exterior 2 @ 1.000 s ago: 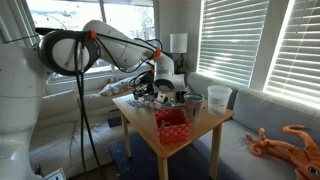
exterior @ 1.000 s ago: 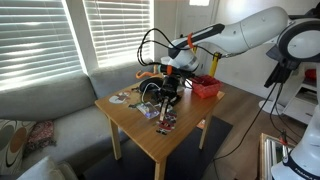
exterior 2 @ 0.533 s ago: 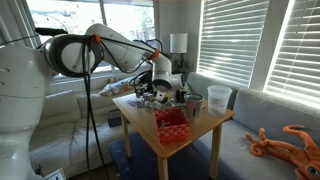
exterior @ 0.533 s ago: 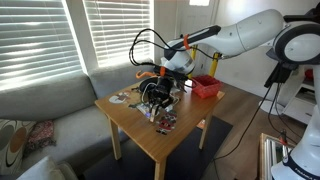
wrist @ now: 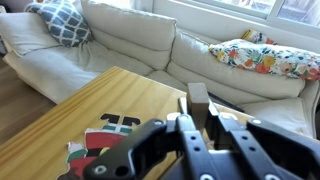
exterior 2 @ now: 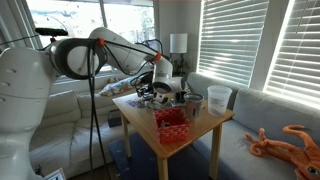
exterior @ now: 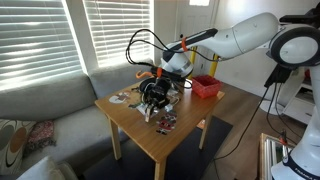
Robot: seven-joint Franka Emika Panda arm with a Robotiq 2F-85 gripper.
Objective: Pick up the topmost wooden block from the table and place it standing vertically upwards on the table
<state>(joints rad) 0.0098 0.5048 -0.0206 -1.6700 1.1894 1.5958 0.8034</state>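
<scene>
In the wrist view my gripper [wrist: 199, 112] is shut on a small wooden block [wrist: 198, 97], which sticks out upright between the two black fingers. The light-wood table [wrist: 130, 95] lies just beneath. In both exterior views the gripper [exterior: 153, 95] [exterior 2: 160, 92] hangs low over the far-middle part of the table [exterior: 130, 128] [exterior 2: 205, 135]. The block itself is hard to make out in the second.
A red basket [exterior: 206, 87] [exterior 2: 172, 122] stands on the table, with a white cup [exterior 2: 219, 97] at one corner. Colourful flat pieces [exterior: 165, 122] [wrist: 105, 140] lie on the top. A grey sofa [exterior: 40, 105] and a pale sofa with cushions [wrist: 135, 40] flank the table.
The gripper and wrist have shifted a little sideways over the table, toward the sofa side, staying low with the block held.
</scene>
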